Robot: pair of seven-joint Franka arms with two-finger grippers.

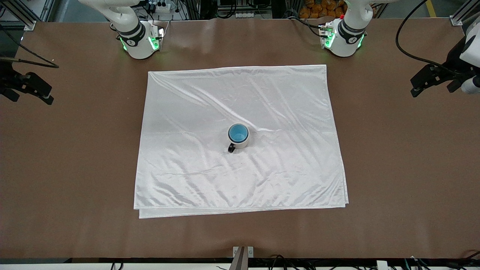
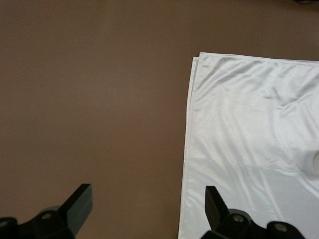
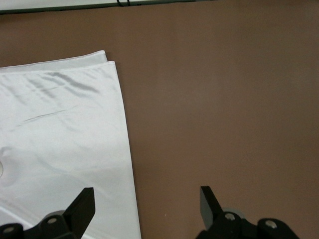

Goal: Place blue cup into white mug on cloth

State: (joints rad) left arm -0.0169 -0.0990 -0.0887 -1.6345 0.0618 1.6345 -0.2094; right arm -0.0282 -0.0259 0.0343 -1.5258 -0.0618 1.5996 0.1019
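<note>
Blue cup [image 1: 238,133] sits upright inside the white mug [image 1: 240,141], near the middle of the cloth [image 1: 187,123]. Mug's black handle points toward the front camera. Cloth lies flat on the brown surface [image 1: 75,150], folded double (two layers show at the edge nearest the camera). My left hand [image 2: 147,209] hangs over bare surface at its end, just beside the cloth edge, fingers [image 2: 79,201] spread wide, holding nothing. My right hand [image 3: 147,206] is the same at its end: wide, nothing held.
</note>
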